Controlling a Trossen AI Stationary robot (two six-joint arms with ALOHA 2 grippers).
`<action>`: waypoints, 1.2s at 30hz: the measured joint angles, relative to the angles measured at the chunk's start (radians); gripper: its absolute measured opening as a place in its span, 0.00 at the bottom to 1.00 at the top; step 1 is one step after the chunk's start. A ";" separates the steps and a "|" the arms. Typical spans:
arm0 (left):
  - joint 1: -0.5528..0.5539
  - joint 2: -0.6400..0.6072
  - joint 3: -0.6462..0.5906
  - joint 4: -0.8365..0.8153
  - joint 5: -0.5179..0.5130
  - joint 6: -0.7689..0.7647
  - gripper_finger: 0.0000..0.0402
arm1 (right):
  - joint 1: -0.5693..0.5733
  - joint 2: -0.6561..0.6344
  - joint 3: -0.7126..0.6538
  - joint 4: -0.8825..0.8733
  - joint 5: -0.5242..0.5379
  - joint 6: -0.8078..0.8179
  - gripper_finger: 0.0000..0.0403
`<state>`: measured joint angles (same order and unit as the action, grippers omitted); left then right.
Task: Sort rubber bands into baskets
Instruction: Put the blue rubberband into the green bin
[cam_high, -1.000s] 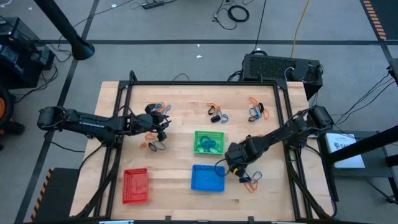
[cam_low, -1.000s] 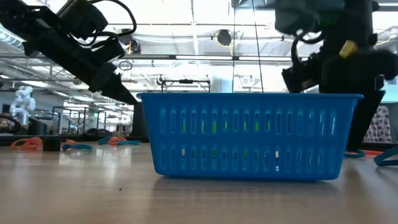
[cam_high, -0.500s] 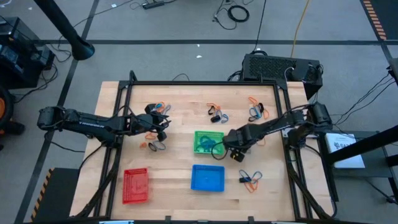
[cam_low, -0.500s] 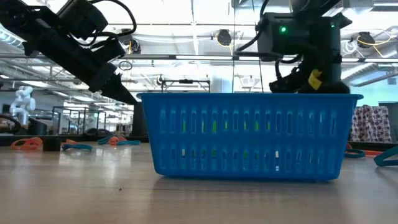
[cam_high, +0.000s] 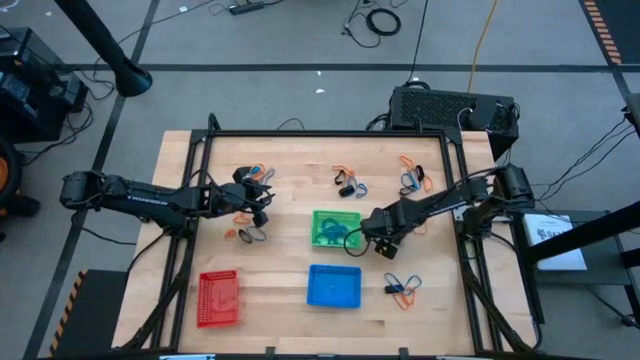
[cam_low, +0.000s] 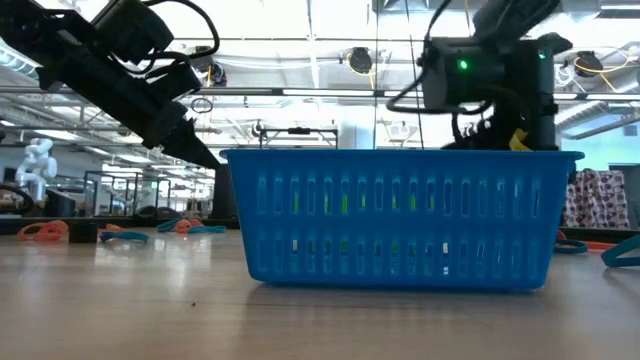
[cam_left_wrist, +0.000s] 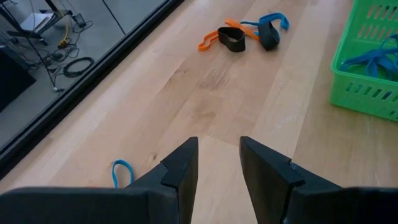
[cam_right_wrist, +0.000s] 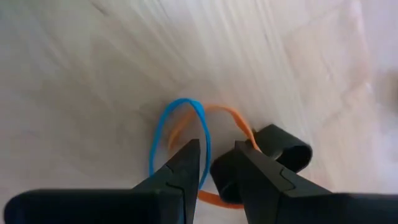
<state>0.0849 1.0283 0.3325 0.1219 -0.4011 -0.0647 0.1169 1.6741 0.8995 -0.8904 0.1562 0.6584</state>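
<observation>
right claw (cam_high: 368, 232) narrowly parted, nothing gripped, beside the green basket (cam_high: 335, 228) at centre frame, which holds blue bands. left claw (cam_left_wrist: 214, 163) likewise empty. loose rubber bands (cam_high: 403, 288) dot the table (cam_high: 290, 180); most sorting remains.

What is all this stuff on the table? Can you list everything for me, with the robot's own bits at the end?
Table: one, light wood, under everything.
Green basket: one, table centre, blue bands inside.
Blue basket: one, just in front of the green one.
Red basket: one, front left part of the table.
Rubber bands: several small clusters in orange, blue and black; back left, back centre, back right, left of the green basket, right of the blue basket.
Black box: one, behind the table's back right corner.
Left gripper: one, dark, over the left half, fingers apart with nothing between them.
Right gripper: one, dark, beside the green basket's right edge.
</observation>
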 joint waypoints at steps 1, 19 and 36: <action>0.000 0.000 0.000 0.000 0.000 0.000 0.32 | 0.000 0.000 -0.012 0.009 0.000 0.001 0.23; 0.000 0.000 0.000 0.002 0.000 0.002 0.32 | -0.065 0.002 0.081 -0.018 0.000 -0.118 0.01; 0.000 0.000 0.000 0.001 0.000 0.002 0.32 | -0.047 0.001 0.317 0.106 0.077 -0.236 0.00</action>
<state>0.0850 1.0283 0.3325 0.1230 -0.4015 -0.0624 0.0703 1.6749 1.2163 -0.7845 0.2333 0.4222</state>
